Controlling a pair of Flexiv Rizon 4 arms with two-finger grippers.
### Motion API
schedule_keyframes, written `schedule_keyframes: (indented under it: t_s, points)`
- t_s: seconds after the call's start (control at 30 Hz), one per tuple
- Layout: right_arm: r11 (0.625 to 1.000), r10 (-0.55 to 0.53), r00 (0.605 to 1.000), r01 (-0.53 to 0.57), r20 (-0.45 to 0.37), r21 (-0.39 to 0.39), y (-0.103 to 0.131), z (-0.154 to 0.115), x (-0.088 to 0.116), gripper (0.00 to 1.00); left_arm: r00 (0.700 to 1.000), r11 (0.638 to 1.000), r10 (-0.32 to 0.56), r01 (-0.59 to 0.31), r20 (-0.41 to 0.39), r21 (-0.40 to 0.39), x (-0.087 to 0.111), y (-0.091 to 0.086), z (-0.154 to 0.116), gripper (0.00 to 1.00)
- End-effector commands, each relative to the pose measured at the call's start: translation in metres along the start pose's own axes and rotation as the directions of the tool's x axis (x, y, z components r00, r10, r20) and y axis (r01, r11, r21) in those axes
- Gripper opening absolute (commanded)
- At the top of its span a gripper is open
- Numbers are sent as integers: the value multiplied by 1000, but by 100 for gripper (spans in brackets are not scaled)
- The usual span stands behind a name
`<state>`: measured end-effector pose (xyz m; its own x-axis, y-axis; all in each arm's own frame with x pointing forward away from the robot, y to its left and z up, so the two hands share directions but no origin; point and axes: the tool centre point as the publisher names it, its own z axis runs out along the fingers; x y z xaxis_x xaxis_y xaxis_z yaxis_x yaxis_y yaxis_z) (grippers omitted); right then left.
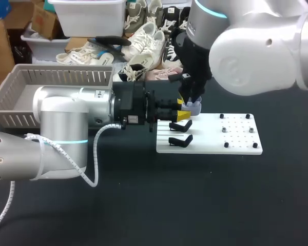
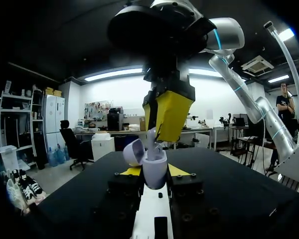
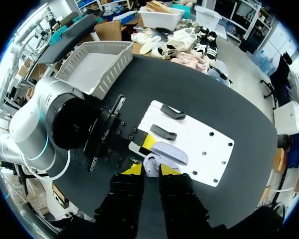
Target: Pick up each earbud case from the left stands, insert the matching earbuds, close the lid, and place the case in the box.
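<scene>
Your left gripper (image 2: pixel 154 171) is clamped on the open lavender plastic earbud case (image 2: pixel 154 175). Your right gripper (image 2: pixel 162 130) hangs just above it; it is closed on an earbud.

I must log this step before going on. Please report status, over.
Left tool shut on purple case, lid open. Right tool above it, shut on earbud, at the case mouth. Two black stands nearby, bare; nothing blocking.

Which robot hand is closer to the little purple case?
Left. The left gripper grips the purple case from both sides; the right gripper hangs just above its open top.
</scene>
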<state>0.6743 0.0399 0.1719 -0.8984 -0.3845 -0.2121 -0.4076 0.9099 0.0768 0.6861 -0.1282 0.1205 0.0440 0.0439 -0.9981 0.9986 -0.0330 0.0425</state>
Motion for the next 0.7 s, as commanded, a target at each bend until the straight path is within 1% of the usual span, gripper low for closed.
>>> schedule_keyframes:
  t_s: [0.03, 0.27, 0.47, 0.7]
  points:
    - [1000, 3, 1000, -3, -2, 0, -2, 2, -3, 0, 1000, 1000, 1, -1, 1, -2, 0, 0, 0, 0]
    - [1000, -2, 1000, 2, -7, 0, 0, 3, -3, 0, 1000, 1000, 1, -1, 1, -2, 0, 0, 0, 0]
    - [1000, -20, 999, 20, -47, 7, 0, 7, 0, 0, 1000, 1000, 1, -1, 1, -2, 0, 0, 0, 0]
    - [1000, -23, 998, 24, -59, 14, 0, 8, 0, 0, 1000, 1000, 1, -1, 1, -2, 0, 0, 0, 0]
